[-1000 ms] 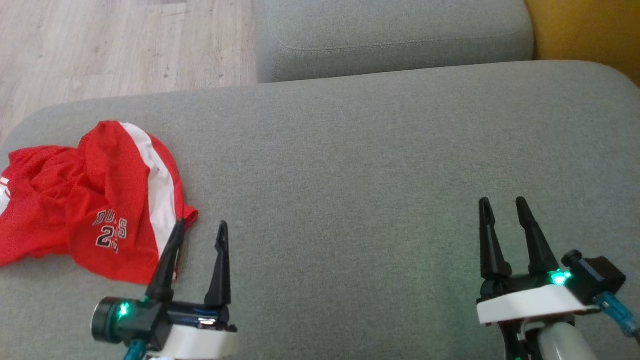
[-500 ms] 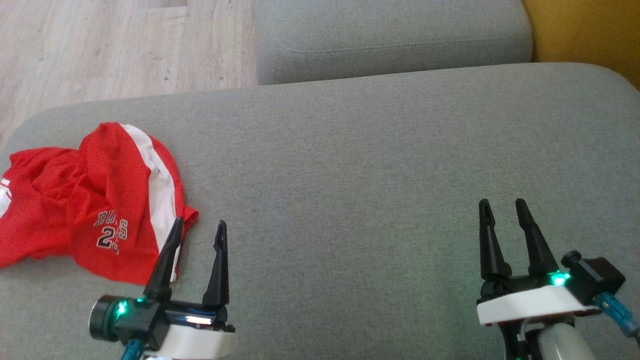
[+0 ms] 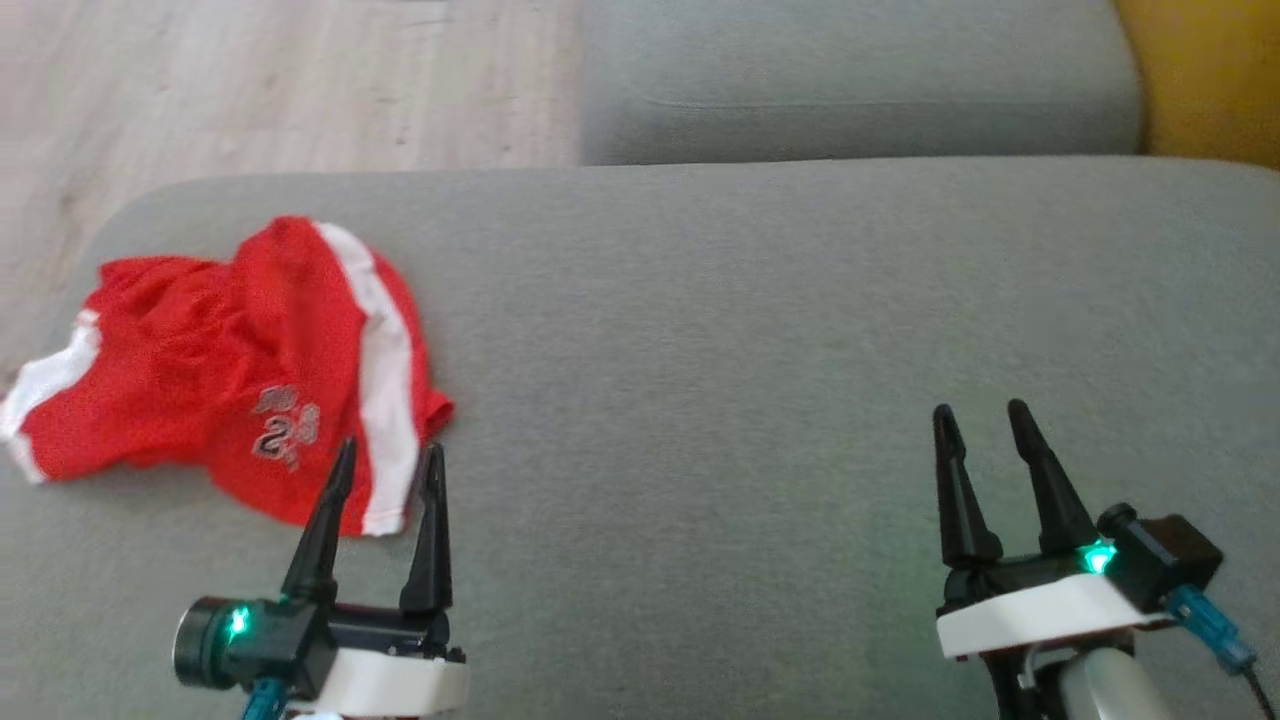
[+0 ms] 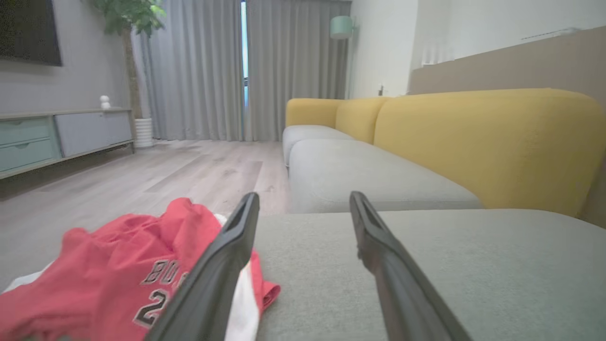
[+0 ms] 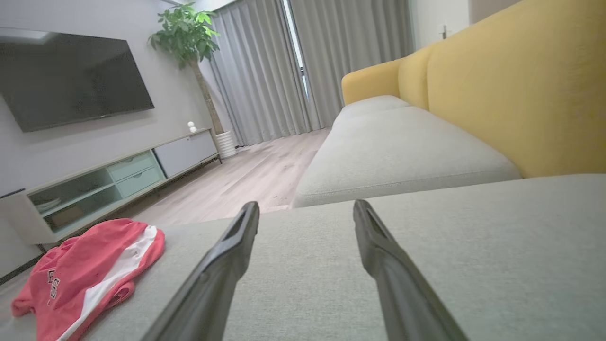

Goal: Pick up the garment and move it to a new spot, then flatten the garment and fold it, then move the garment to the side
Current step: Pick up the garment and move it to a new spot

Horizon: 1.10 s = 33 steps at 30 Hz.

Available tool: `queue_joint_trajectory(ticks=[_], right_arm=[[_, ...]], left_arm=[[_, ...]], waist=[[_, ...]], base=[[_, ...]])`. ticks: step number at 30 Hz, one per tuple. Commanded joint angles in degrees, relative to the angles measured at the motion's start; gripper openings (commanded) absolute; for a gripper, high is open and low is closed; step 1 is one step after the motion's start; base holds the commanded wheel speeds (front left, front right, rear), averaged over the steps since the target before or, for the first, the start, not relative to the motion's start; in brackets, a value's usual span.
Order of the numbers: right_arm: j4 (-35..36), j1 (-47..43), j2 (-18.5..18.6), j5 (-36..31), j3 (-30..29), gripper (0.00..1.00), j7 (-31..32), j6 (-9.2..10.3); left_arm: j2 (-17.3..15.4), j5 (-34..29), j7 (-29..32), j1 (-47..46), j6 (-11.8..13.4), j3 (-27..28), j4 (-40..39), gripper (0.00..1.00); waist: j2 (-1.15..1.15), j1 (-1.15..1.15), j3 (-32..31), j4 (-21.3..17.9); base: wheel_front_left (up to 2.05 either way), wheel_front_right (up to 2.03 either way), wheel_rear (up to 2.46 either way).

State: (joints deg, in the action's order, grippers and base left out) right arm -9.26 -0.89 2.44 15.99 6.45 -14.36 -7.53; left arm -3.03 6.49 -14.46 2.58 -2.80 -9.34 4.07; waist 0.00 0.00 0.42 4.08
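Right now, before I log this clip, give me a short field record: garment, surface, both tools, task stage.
item: red garment with white stripe, crumpled, unfolded
surface: grey sofa cushion, garment on its left part
left tool: open, tips at the garment's near edge, contact unclear
right tool: open, holding nothing, over bare cushion well apart from the garment
stage: pick-up not yet done

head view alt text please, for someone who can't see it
A crumpled red garment with white trim lies on the left of a grey sofa cushion. The open left gripper points at its near edge; the open right gripper is far to the right.
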Motion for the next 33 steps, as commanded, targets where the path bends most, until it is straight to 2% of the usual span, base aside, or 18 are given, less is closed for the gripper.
queue_joint_trajectory(ticks=[1,11,18,25,33], right_arm=[[2.05,0.85,0.43,-0.47,1.94,1.00,-0.63,0.04],[1.55,-0.85,0.43,0.64,3.86,1.00,-0.63,0.04],[0.91,-1.15,0.43,1.22,5.87,1.00,-0.63,0.04],[0.31,0.16,0.43,2.24,9.32,1.00,-0.63,0.04],[-0.13,0.53,0.43,3.63,9.52,1.00,-0.63,0.04]], left_arm=[[0.14,-0.29,-0.54,-1.88,0.51,2.11,-1.37,1.00],[0.14,-1.11,-0.54,-0.84,0.72,2.97,-0.87,1.00],[0.15,-1.42,-0.54,-0.04,0.44,3.70,-1.17,1.00],[0.15,-1.64,-0.54,0.50,0.59,4.77,-2.41,1.00],[0.15,-1.65,-0.54,0.36,0.62,5.39,-2.63,1.00]], waist=[[0.00,0.00,-0.41,3.30],[0.00,0.00,-2.53,15.87],[0.00,0.00,-3.06,21.90],[0.00,0.00,-2.06,23.90],[0.00,0.00,-1.91,24.03]], base=[[0.00,0.00,0.00],[0.00,0.00,0.00],[0.00,0.00,0.00],[0.00,0.00,0.00],[0.00,0.00,0.00]])
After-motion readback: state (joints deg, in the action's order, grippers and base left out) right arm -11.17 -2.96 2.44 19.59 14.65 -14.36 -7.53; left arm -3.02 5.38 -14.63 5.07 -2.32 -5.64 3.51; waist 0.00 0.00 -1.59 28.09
